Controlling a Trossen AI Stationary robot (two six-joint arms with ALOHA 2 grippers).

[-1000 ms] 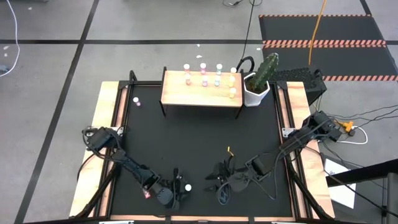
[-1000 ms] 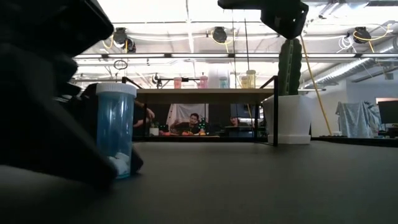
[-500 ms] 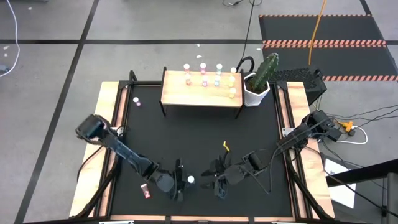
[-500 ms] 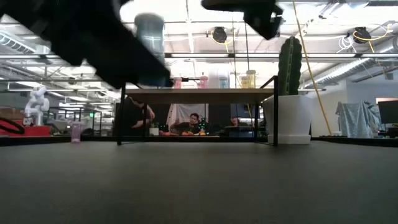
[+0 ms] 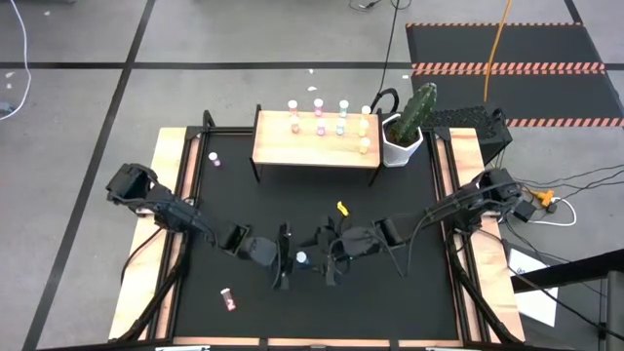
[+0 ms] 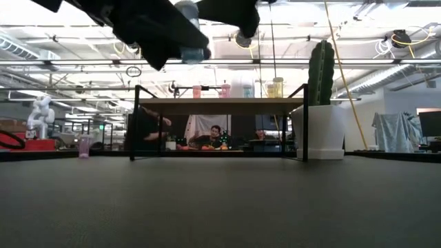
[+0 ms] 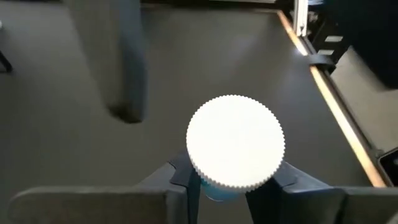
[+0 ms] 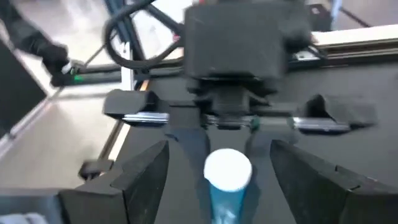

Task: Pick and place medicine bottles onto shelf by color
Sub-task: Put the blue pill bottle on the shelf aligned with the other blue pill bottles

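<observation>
Left tool (image 5: 283, 257) sits just below desk centre, pinching a teal bottle (image 5: 301, 258) by its body, white cap up; in the left wrist view the two fingers (image 7: 180, 180) press both sides of the bottle under the cap. Low view shows the bottle lifted clear of the desk (image 5: 390, 210) surface. Right tool (image 5: 330, 263) is at 3 o'clock of that bottle, just beside it, fingers spread wide either side of it in the right wrist view and not touching. The two tools face each other with little gap between them. Shelf (image 5: 317, 146) stands at 12 o'clock on the desk, near the far edge, with pink, teal and yellow bottles (image 5: 319, 125) in rows along its back half; front strip of the board is bare. Cactus pot (image 5: 402, 139) is at the shelf's 3 o'clock end, touching or nearly so, can't tell. Open black mat between tools and shelf front. One pink bottle (image 5: 227, 300) lies at 7 o'clock near the front edge, another small bottle (image 5: 213, 158) stands at 10 o'clock near the left rail. A yellow scrap (image 5: 341, 208) lies just at 12 o'clock of the right tool. People are in the room beyond the shelf legs.
</observation>
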